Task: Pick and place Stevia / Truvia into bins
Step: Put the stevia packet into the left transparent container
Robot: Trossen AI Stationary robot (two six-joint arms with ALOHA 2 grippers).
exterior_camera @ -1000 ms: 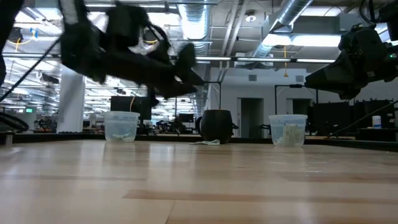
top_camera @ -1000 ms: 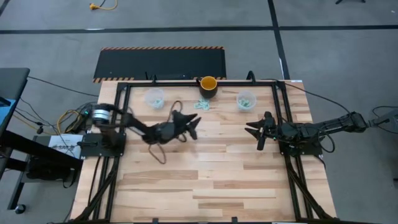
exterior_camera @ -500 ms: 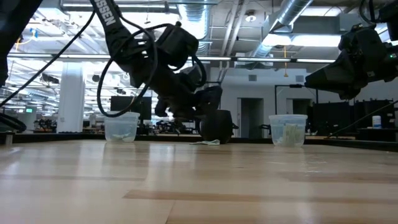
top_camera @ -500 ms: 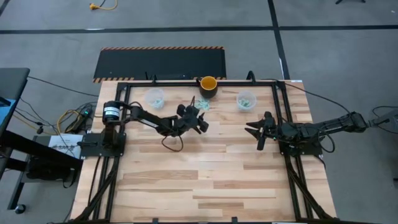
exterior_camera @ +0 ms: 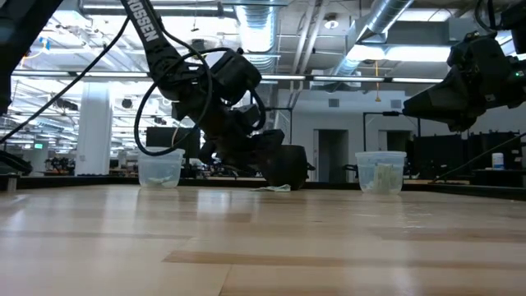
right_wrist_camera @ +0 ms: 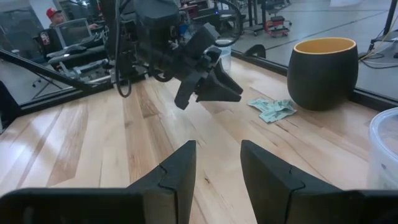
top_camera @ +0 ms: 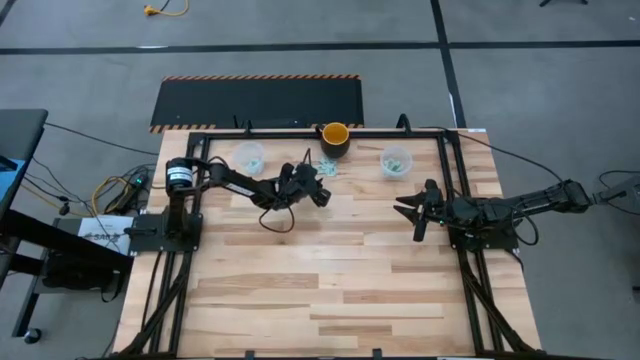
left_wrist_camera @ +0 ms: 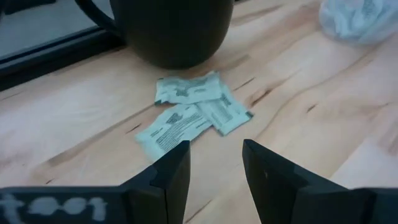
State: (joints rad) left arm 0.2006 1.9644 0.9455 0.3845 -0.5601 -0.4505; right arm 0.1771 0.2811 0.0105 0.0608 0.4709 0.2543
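Three light green and white Stevia sachets [left_wrist_camera: 194, 111] lie flat and overlapping on the wood, just in front of a dark cup with a yellow inside [top_camera: 335, 135]. My left gripper [left_wrist_camera: 214, 162] hovers open just short of them, slanting down, with nothing between its fingers; the high view shows the left gripper [top_camera: 322, 190] near the sachets [top_camera: 325, 168]. One clear bin [top_camera: 248, 156] stands at the far left and another clear bin [top_camera: 395, 160] at the far right; both hold sachets. My right gripper [top_camera: 415, 210] waits open at the right, above the table.
The dark cup [left_wrist_camera: 171, 31] stands right behind the sachets. The right bin [left_wrist_camera: 360, 15] is off to one side of it. Black frame rails [top_camera: 300, 128] run along the table's far edge and its sides. Bare wood fills the near half of the table [top_camera: 330, 290].
My left gripper has reached out toward the table's far edge and the sachets by the dark cup. It has sunk closer to the table and tipped from about level to slanting down. The sachets have not moved.
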